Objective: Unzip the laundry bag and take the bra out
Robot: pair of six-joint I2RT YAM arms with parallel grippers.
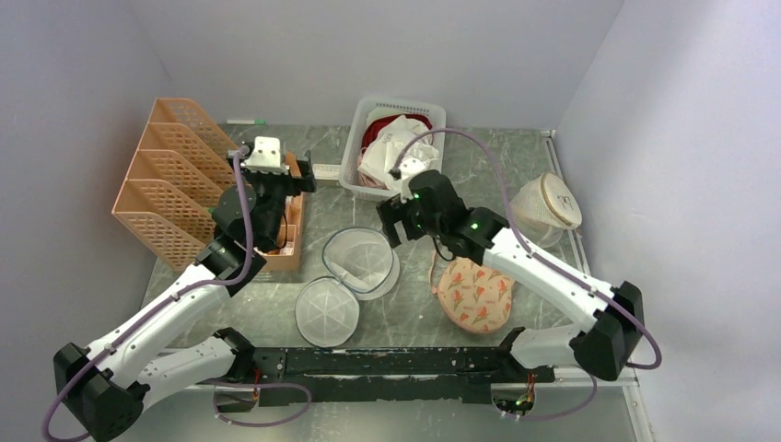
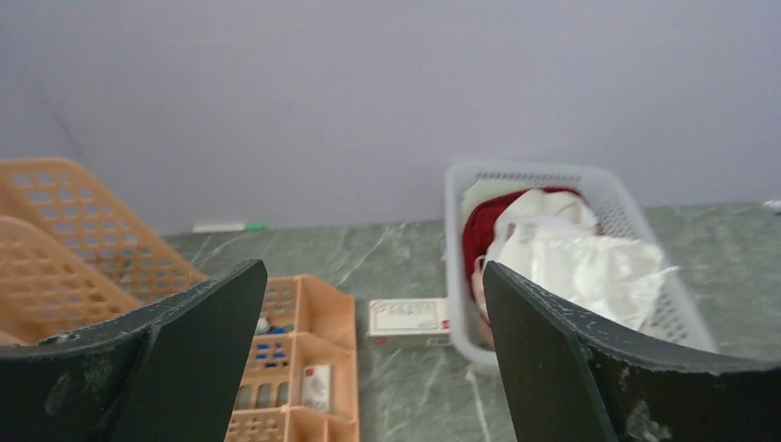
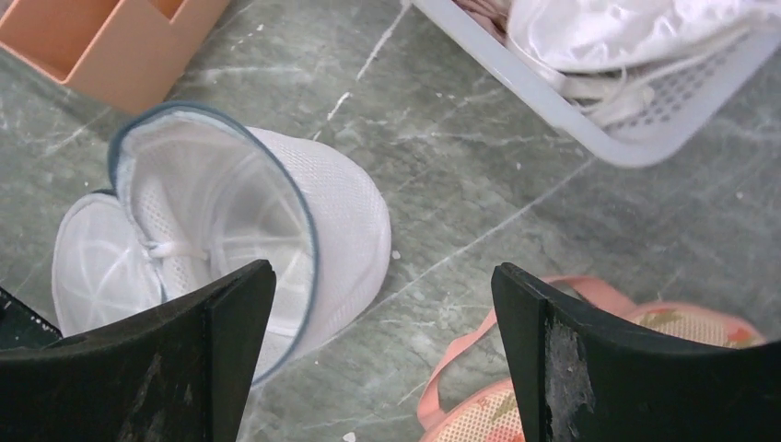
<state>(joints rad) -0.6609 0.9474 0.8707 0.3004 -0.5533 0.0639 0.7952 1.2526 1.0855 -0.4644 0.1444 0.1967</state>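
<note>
Marble tabletop (image 1: 405,318), laundry bag (image 3: 341,216) unzipped, just left of wide empty right jaws, left jaws wide, well apart.

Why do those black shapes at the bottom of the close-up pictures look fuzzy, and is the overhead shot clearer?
Left wrist view: the left tool sits right at the lens, so its edges blur, and the white basket behind is soft too. Right wrist view: sharper; the laundry bag shows its mesh clearly beyond the right tool. Top external view: even light, faint shadows, no glare.
</note>
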